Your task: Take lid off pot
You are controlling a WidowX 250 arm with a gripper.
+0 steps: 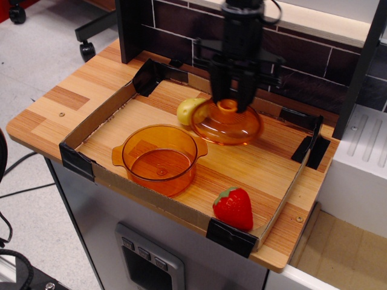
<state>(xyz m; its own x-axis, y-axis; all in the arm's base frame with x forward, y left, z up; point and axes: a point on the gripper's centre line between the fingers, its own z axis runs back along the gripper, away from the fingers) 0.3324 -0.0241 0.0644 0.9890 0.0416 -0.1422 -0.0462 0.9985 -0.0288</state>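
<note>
Lid (pixel 227 125) and pot (pixel 159 158) are apart now. One orange lid hangs in the air, off to the right of the pot and further back. It tilts a little and looks a bit blurry. Its light orange ring knob (pixel 227 106) sits at the top, and the black pincer (pixel 231 96) comes down from above with its two fingers (pixel 217 90) shut on that knob, one on each side.

One orange pot stands open on the wooden counter (pixel 91 84), near the front left of a low cardboard tray (pixel 97 118). You can see right down to its bottom. It has two small handles, one on the left and one on the right.

One red strawberry (pixel 233 207) with a green top lies near the front right corner of the tray, well apart from the pot. One small yellow-green thing (pixel 187 110) sits behind the pot, just to the left of the lid, and the lid's edge covers part of it. I cannot tell what kind of thing it is.

Black tape (pixel 77 162) holds the tray corners. A dark brick wall (pixel 290 57) stands behind the counter.
</note>
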